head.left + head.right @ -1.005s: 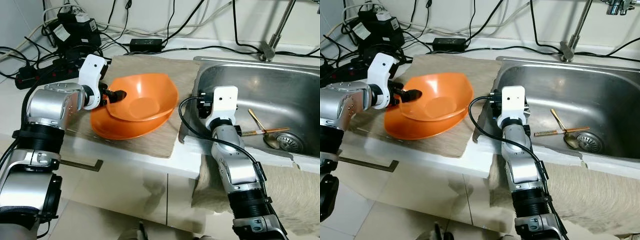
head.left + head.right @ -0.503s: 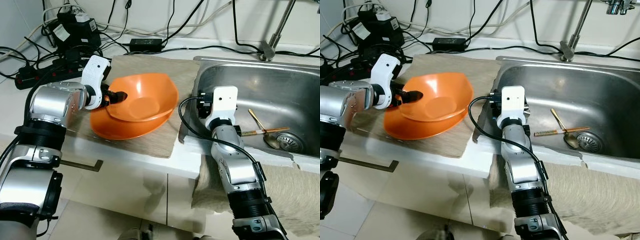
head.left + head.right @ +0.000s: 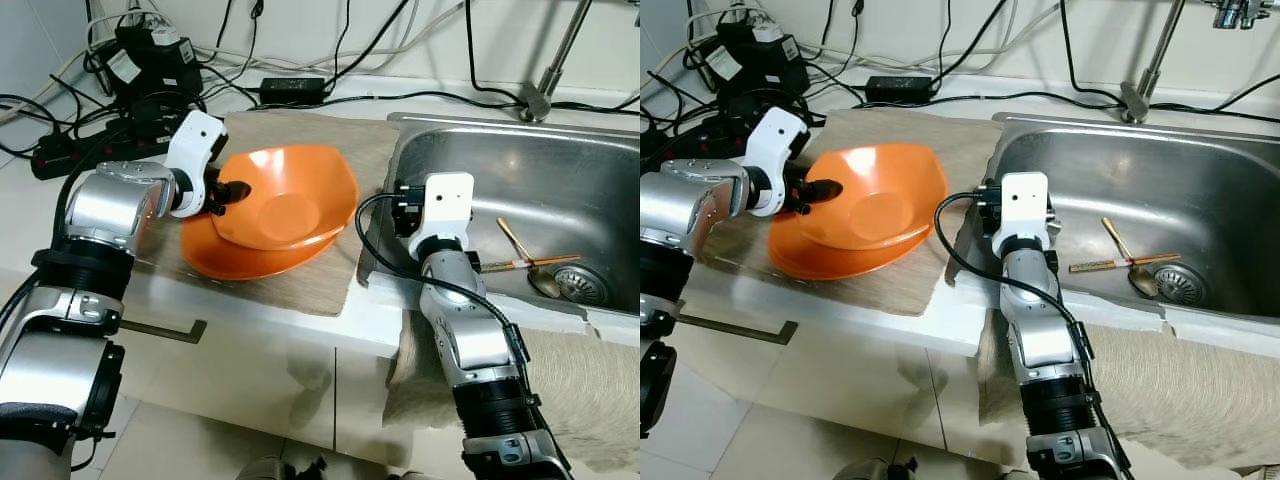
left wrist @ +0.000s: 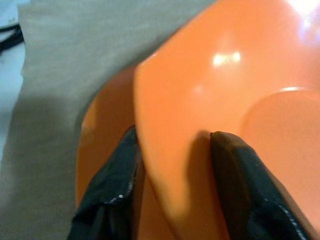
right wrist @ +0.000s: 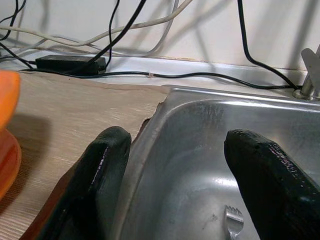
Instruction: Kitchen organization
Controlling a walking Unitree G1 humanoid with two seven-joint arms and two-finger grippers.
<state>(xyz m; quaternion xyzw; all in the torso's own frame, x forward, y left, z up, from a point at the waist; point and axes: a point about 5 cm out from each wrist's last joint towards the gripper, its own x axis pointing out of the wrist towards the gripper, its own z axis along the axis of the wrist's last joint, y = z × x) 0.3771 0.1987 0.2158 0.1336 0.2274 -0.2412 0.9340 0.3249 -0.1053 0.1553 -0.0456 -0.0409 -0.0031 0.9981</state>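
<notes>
Two orange bowls sit on the beige mat (image 3: 330,140) left of the sink. The upper orange bowl (image 3: 285,200) is tilted inside the lower orange bowl (image 3: 240,262). My left gripper (image 3: 232,190) is shut on the upper bowl's left rim, one finger (image 4: 240,190) inside and the other under it. My right gripper (image 5: 175,165) is open over the middle of the sink's left edge, holding nothing. A gold spoon (image 3: 528,258) and a chopstick-like utensil (image 3: 520,264) lie in the basin near the drain (image 3: 585,285). A fork (image 5: 234,220) lies in the basin.
Black cables, a power strip (image 3: 70,150) and an adapter (image 3: 292,88) crowd the counter behind the mat. A faucet stem (image 3: 550,70) stands behind the sink. A cloth (image 3: 590,380) hangs over the counter front at the right. A cabinet handle (image 3: 165,328) is below.
My left gripper has shifted slightly right with the upper bowl, which now sits a little more tilted. The right arm has barely moved.
</notes>
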